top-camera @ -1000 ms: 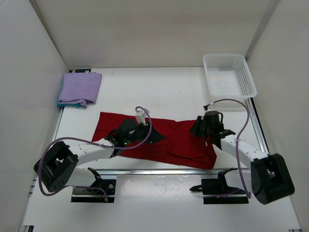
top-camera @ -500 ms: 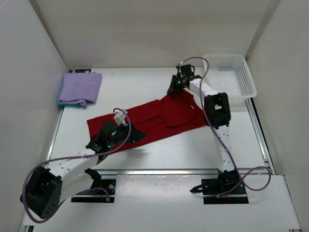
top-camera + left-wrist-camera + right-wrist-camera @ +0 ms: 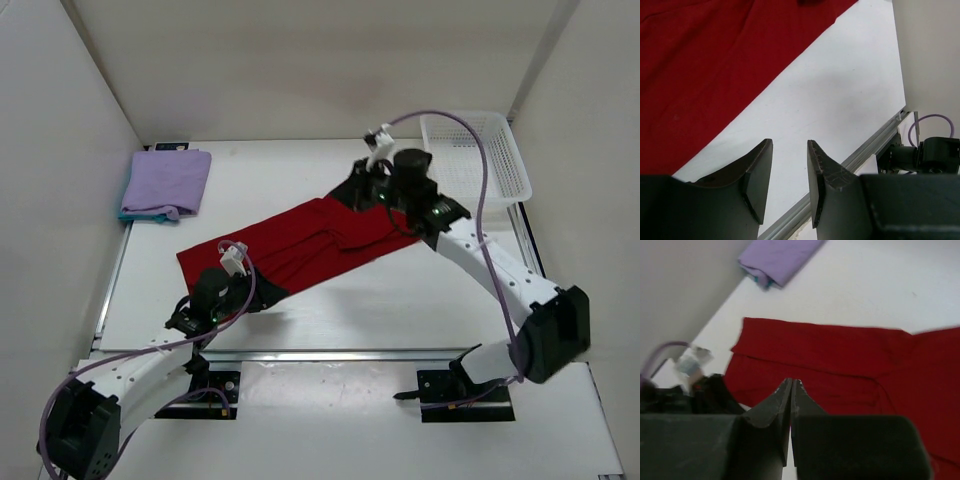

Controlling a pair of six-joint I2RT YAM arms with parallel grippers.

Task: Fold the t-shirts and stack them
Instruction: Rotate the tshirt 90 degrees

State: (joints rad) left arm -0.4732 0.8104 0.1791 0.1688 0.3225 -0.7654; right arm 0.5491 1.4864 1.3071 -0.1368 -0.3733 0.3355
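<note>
Left hand [image 3: 789, 146] drawn back, parted, beside red shirt [image 3: 715, 60]

Bright, even light from overhead floods the white table [image 3: 400, 300], leaving only faint, soft shadows and no hard glare. Seen from the right wrist, the red shirt [image 3: 840, 360] and purple shirt [image 3: 780, 257] look soft and hazy, while the fingers [image 3: 770, 415] loom dark. The left wrist view is crisper.
</note>
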